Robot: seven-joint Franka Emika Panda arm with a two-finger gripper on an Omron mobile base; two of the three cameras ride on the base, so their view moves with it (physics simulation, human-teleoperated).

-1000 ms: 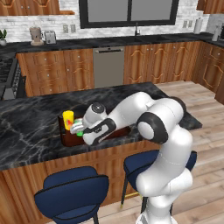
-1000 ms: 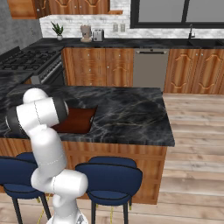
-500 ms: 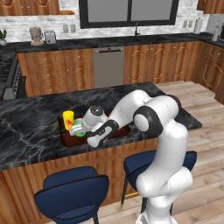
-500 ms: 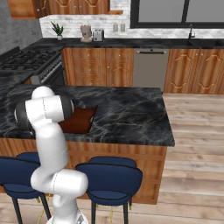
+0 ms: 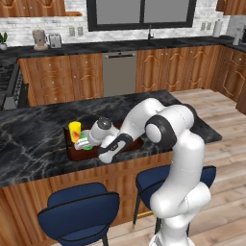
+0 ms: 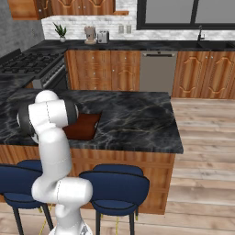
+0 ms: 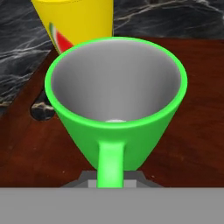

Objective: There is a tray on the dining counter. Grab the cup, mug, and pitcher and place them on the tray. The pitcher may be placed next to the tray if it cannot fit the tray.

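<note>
The dark reddish-brown tray (image 5: 129, 142) (image 6: 85, 126) lies on the black marble dining counter (image 5: 33, 139) (image 6: 133, 117). A yellow cup (image 5: 75, 131) (image 7: 76, 19) with a watermelon print stands upright at the tray's left end. Just in front of it is the green mug (image 5: 86, 143) (image 7: 116, 94), upright and low over the tray floor (image 7: 192, 131). My gripper (image 5: 92, 141) (image 7: 110, 180) is shut on the mug's handle, which points back at the hand. Whether the mug's base touches the tray I cannot tell. The pitcher is out of view.
Two blue bar stools (image 5: 79, 214) (image 5: 161, 180) stand under the counter's front edge. A stove (image 6: 34, 64) sits at the far left, and wood cabinets with a dishwasher (image 5: 120, 72) line the back wall. Bare marble stretches right of the tray (image 6: 137, 110).
The hand with the green mug has sunk slightly toward the tray, close beside the yellow cup. The grip has stayed the same.
</note>
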